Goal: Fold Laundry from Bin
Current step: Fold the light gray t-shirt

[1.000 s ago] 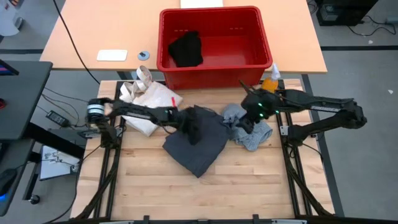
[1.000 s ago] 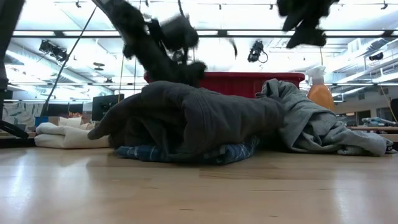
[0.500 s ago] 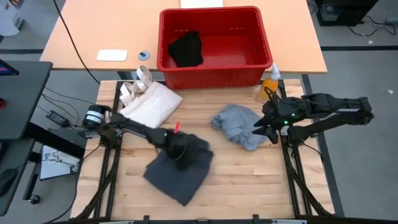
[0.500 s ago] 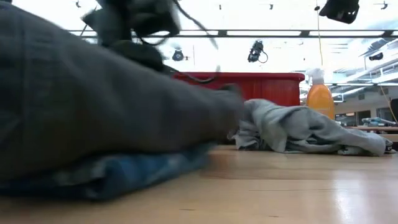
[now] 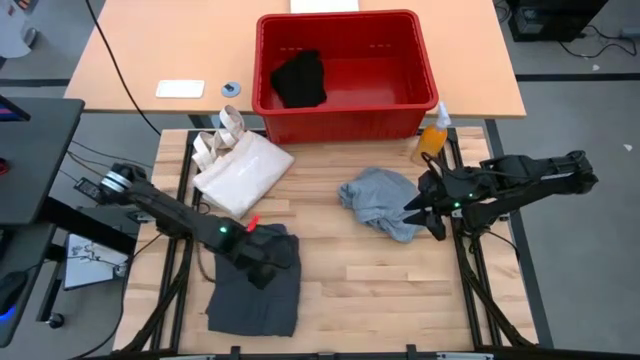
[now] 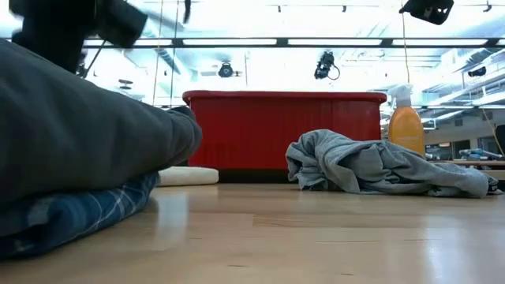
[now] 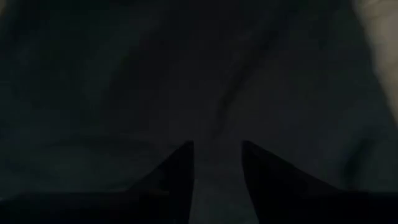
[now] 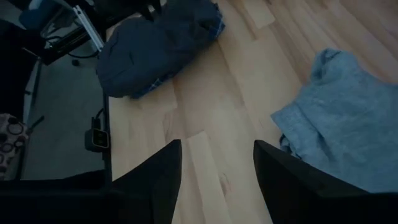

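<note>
A dark charcoal-grey garment lies at the table's near left on top of the blue-and-white plaid shirt. My left gripper stands over the garment's far end, shut on it. The light grey piece lies crumpled on the table at the right. My right gripper hangs open just past that piece's right edge, above bare wood. The red bin stands beyond the table's far edge, and the black piece lies on its floor. My left gripper comes from above, pointing steeply down, and has dark charcoal cloth between its two fingers near the garment's far end. How many layers it has cannot be told. The rest of the garment lies spread on the plaid shirt and the table.
A cream tote bag lies at the far left of the table. An orange spray bottle stands at the far right by the bin. Bare wood stretches across the middle and near right.
My left gripper has swept from the table's middle toward the near left edge, rolling its wrist and dragging the dark garment and the plaid shirt under it along. My right gripper has drawn back toward the right edge and risen off the light grey piece, which has slumped lower and shifted a little to the left.
</note>
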Controlling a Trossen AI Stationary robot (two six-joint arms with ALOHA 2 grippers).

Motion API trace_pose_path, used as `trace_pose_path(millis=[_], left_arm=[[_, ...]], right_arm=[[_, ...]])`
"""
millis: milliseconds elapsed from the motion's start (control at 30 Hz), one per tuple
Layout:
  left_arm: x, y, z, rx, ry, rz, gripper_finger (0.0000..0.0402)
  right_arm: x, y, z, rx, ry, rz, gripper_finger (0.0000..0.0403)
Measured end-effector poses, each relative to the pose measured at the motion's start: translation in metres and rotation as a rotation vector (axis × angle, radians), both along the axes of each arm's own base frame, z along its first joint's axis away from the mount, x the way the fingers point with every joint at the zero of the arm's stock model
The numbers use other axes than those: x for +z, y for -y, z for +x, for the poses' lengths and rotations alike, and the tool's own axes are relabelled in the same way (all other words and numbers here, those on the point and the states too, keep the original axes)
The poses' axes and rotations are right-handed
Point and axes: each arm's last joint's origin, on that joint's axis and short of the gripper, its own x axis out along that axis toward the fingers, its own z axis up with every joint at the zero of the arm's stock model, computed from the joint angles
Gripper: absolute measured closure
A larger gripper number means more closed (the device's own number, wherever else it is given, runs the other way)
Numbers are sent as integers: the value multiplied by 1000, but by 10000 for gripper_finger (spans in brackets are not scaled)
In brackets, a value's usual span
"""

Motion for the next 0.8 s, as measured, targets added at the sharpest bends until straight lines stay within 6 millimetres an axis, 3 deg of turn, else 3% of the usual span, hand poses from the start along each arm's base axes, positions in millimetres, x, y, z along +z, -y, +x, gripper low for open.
trace_pose_path(millis=[133,200,300,600,800], left_arm=[[24,-1,5,23,164,26,263],[30,2,17,-11,312,57,263],[25,3,42,-73,444,104,263],[-36,-11,113,-91,515,107,263],[-72,-11,108,-115,268,22,263]], right_arm=[[-1,-4,7,6,8,-8,197],[-1,-6,12,11,23,-6,197],[-1,-10,21,18,45,-1,197],[-6,-15,41,-39,67,15,197],[-4,-14,36,-52,62,27,197]])
